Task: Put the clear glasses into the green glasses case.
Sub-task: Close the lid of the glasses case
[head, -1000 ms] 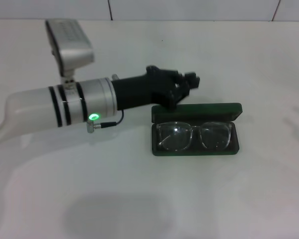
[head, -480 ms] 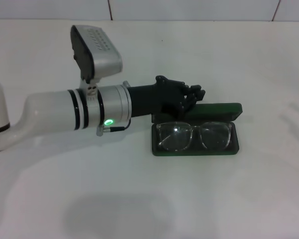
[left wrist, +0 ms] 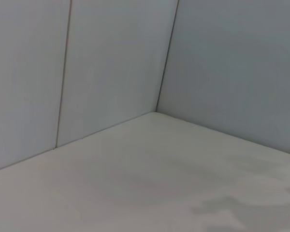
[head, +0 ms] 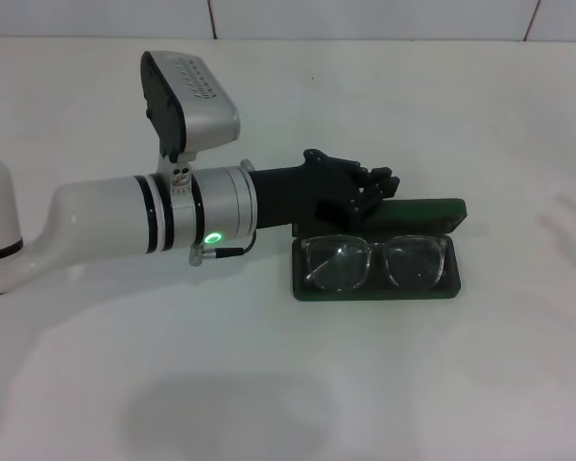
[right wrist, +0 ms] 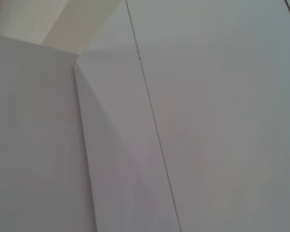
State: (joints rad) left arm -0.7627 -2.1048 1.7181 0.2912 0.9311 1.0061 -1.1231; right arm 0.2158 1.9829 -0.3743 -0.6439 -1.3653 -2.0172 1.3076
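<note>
Green shell and clear plastic already sit together: the clear glasses [head: 376, 262] lie folded inside the green glasses case [head: 376, 285], right of centre in the head view, filling its tray from end to end, so the placing looks done. The lid [head: 413, 214] is open, raised along the case's far edge; if shutting it belongs to the job, that part remains. The left gripper [head: 379, 184] reaches in from the left of the frame and hovers just in front of the lid's left half, its dark fingers [head: 370, 192] bunched together and clamped on nothing that I can see. The right gripper is not in view. The white table [head: 298, 384] lies open toward the frame's bottom and right, giving plenty of room to retreat; the lid's edge just beside the fingers is the one thing to avoid knocking.
</note>
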